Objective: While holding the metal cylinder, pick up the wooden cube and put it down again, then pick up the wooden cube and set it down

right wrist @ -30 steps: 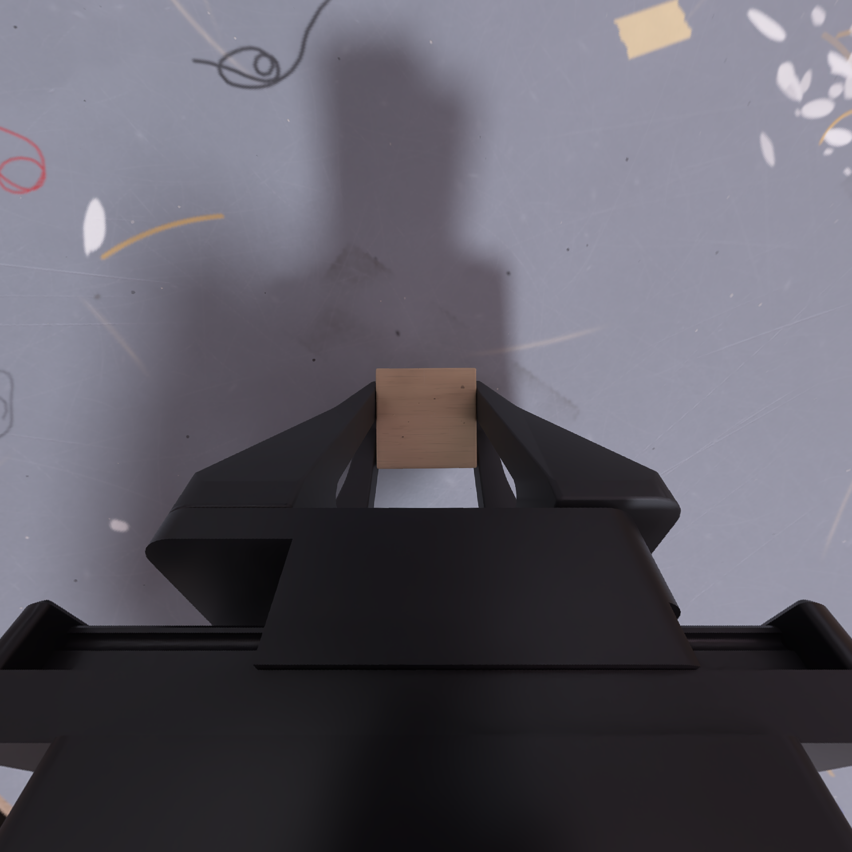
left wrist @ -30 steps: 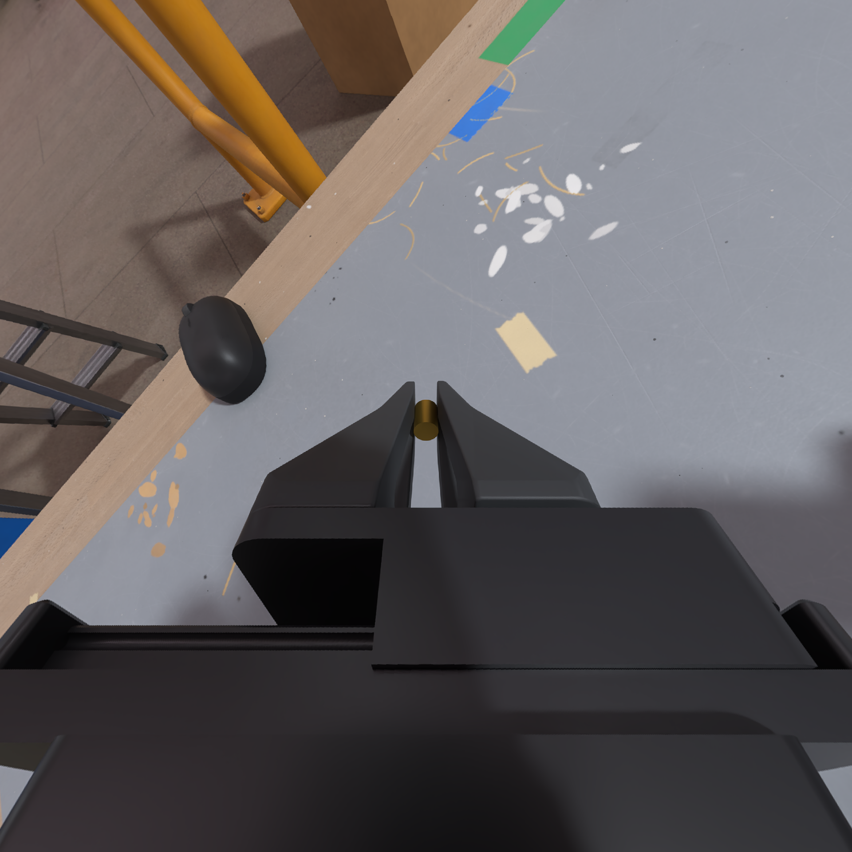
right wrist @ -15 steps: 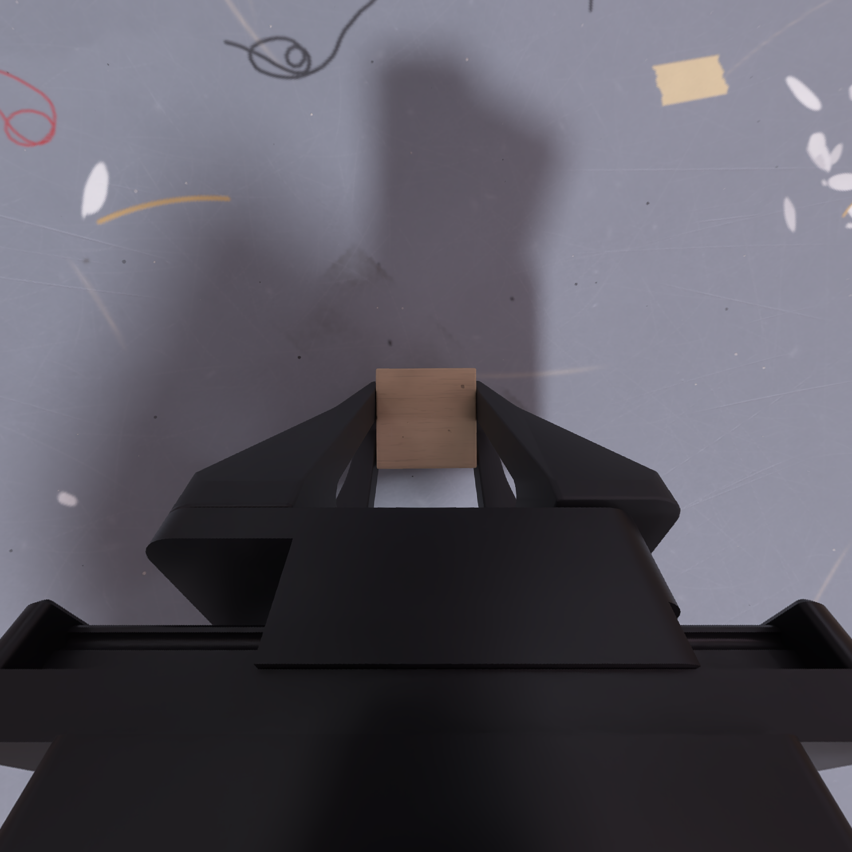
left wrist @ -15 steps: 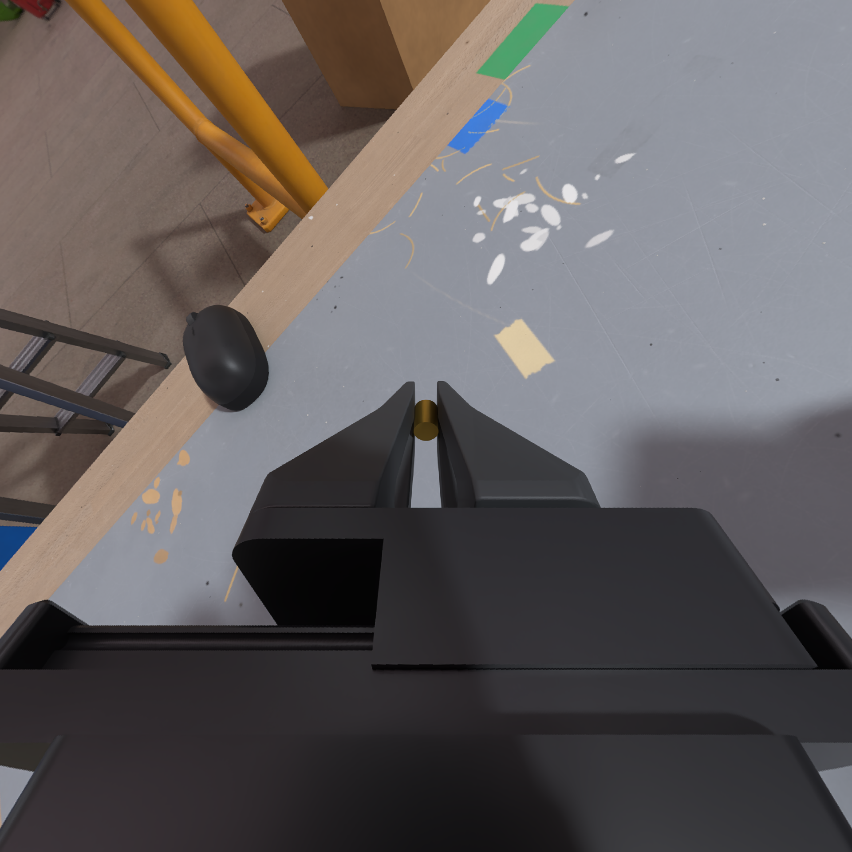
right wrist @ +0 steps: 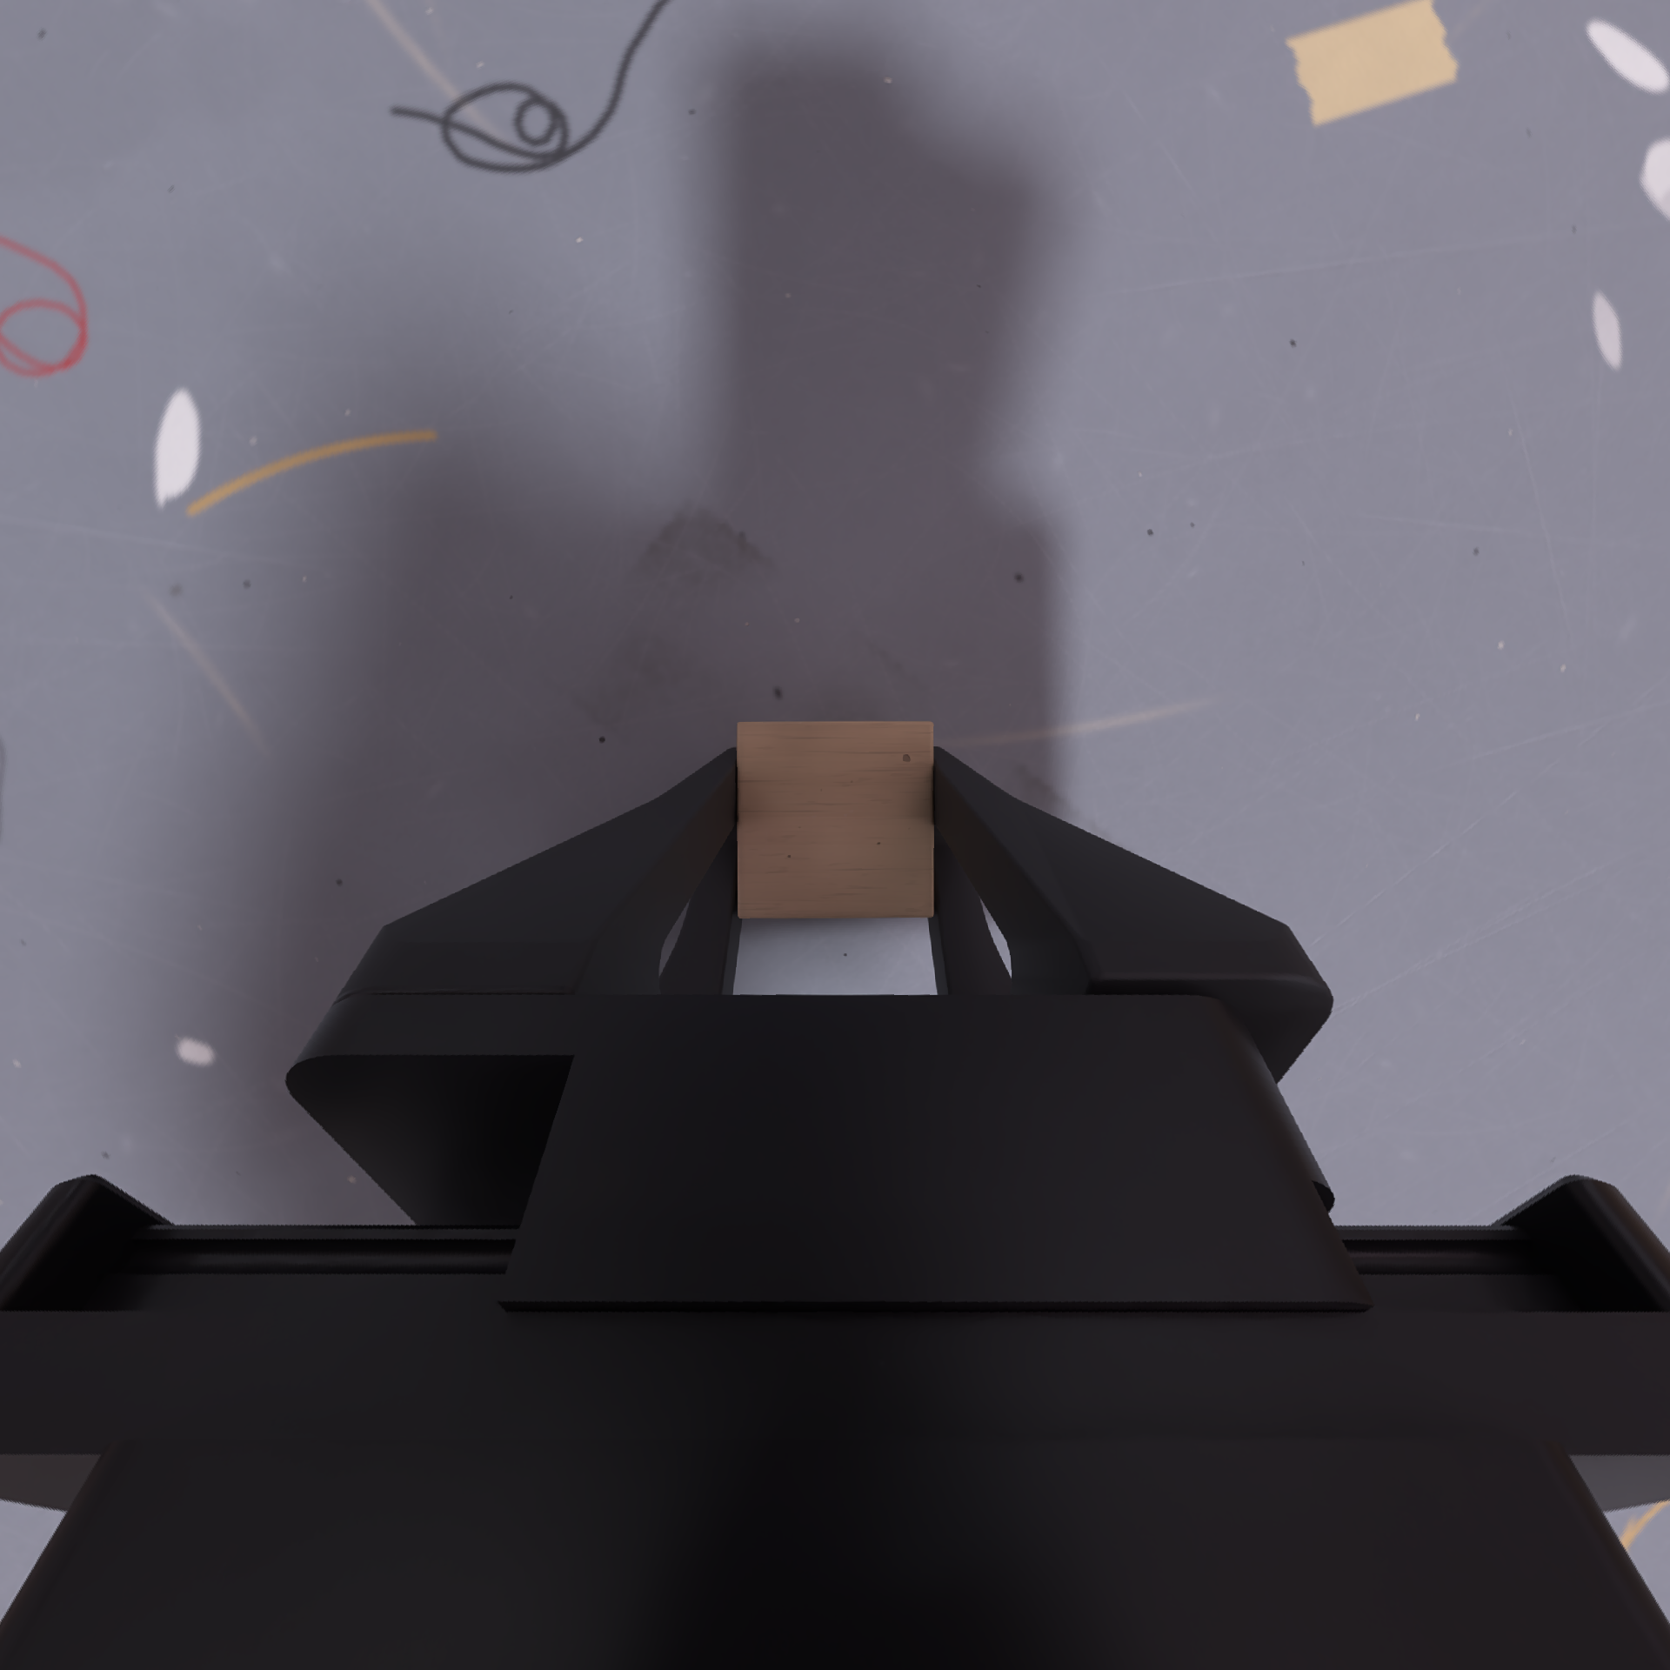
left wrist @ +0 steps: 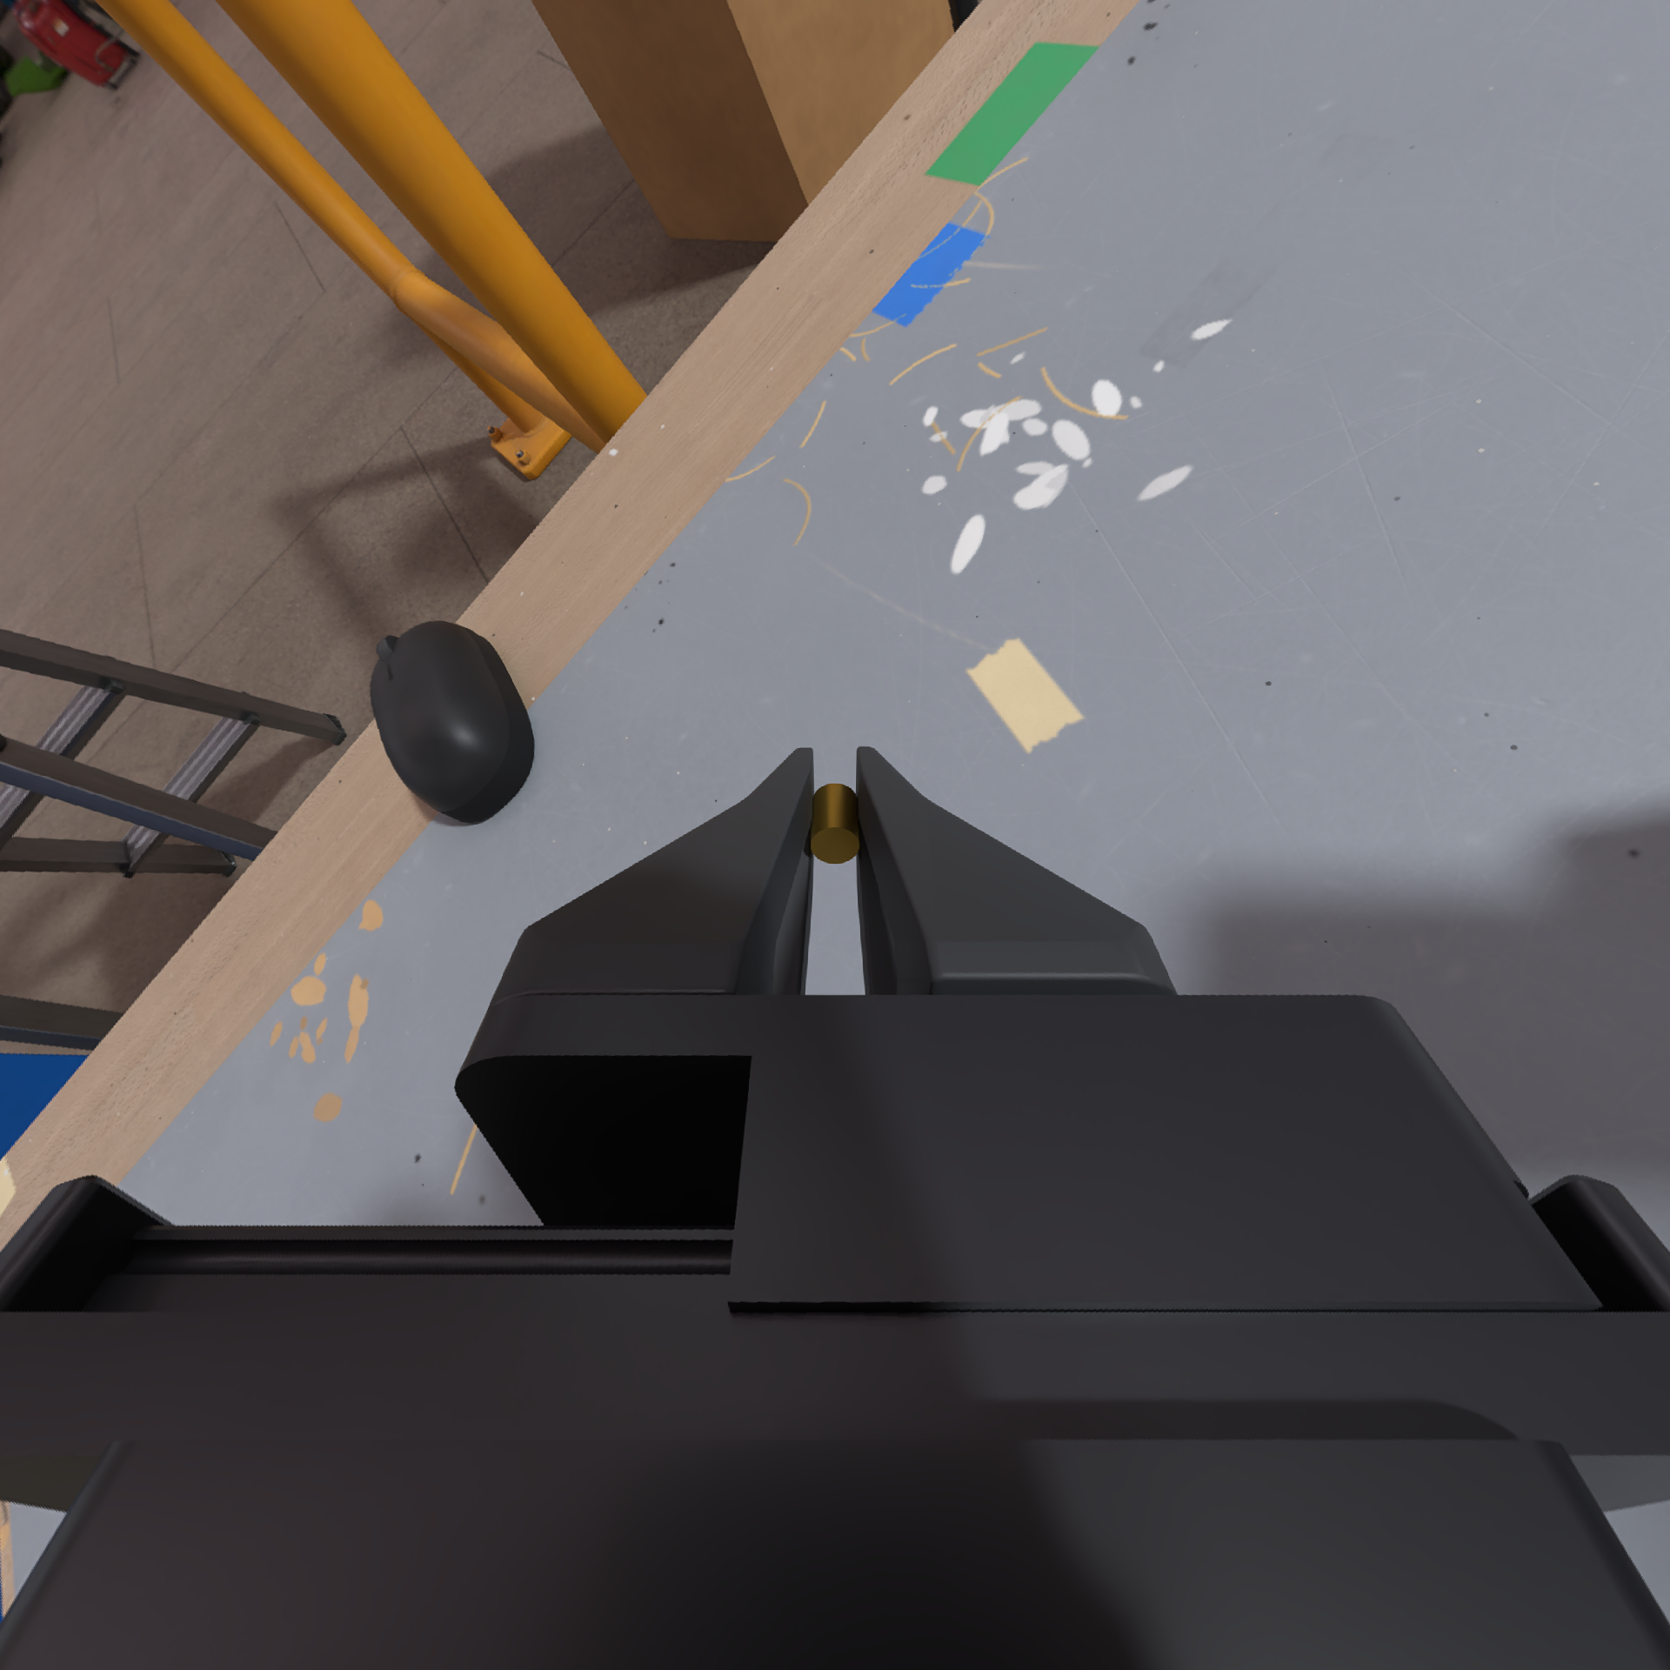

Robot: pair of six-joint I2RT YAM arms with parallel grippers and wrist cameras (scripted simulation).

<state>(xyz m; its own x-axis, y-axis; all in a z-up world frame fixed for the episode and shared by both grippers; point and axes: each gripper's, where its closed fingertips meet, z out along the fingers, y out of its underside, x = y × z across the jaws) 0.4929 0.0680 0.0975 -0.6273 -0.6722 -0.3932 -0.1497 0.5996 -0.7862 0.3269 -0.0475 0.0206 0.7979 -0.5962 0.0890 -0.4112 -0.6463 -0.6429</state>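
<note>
Right wrist view: a pale, grained wooden cube (right wrist: 834,818) is clamped between the right gripper (right wrist: 834,768) fingers. A small brass-coloured metal cylinder (left wrist: 833,823) is pinched by the left gripper (left wrist: 833,768).

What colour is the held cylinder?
Brassy gold; the metal cylinder shows best in the left wrist view.

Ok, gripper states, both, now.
Left gripper: closed on the metal cylinder.
Right gripper: closed on the wooden cube.

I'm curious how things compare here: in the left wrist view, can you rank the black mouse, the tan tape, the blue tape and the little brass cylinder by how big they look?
1. Mouse
2. Tan tape and blue tape look alike; the blue lies farther off, so no ranking.
3. Cylinder, smallest, though it sits nearest the camera, in the left hand.
</note>
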